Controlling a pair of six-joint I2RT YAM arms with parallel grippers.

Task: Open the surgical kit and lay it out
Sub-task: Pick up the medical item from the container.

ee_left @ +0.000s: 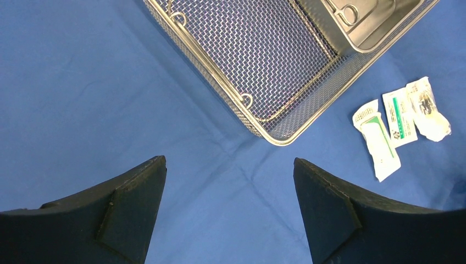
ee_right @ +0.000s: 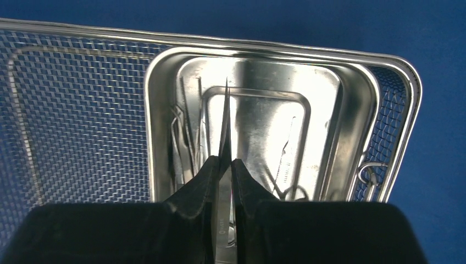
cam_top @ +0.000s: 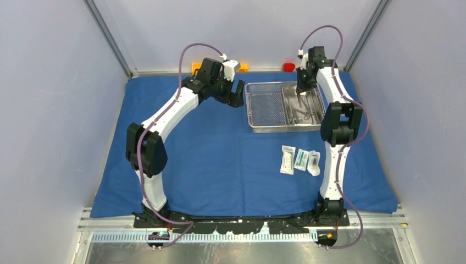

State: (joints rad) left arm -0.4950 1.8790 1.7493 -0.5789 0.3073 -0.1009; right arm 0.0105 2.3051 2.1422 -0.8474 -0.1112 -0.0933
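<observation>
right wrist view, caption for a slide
Right gripper shut on slim pointed metal instrument over small steel tray in silver wire-mesh basket.

**Open cloth at left and centre, tight at right**

The cloth (cam_top: pixel 220 159) lies bare across the centre and left, with wide room to pass. The left gripper (ee_left: pixel 229 160) hangs there, jaws wide.

The basket (cam_top: pixel 264 107) walls in the far right. Its left mesh is bare and the tray (ee_right: pixel 351 126) fills its right half. In the tray the right gripper (ee_right: pixel 224 162), clamped on a slim tool (ee_right: pixel 226 110), stands between instruments (ee_right: pixel 187 132) on both sides.

Three packets (cam_top: pixel 299 159) lie just beside the right arm (cam_top: pixel 340 124).
</observation>
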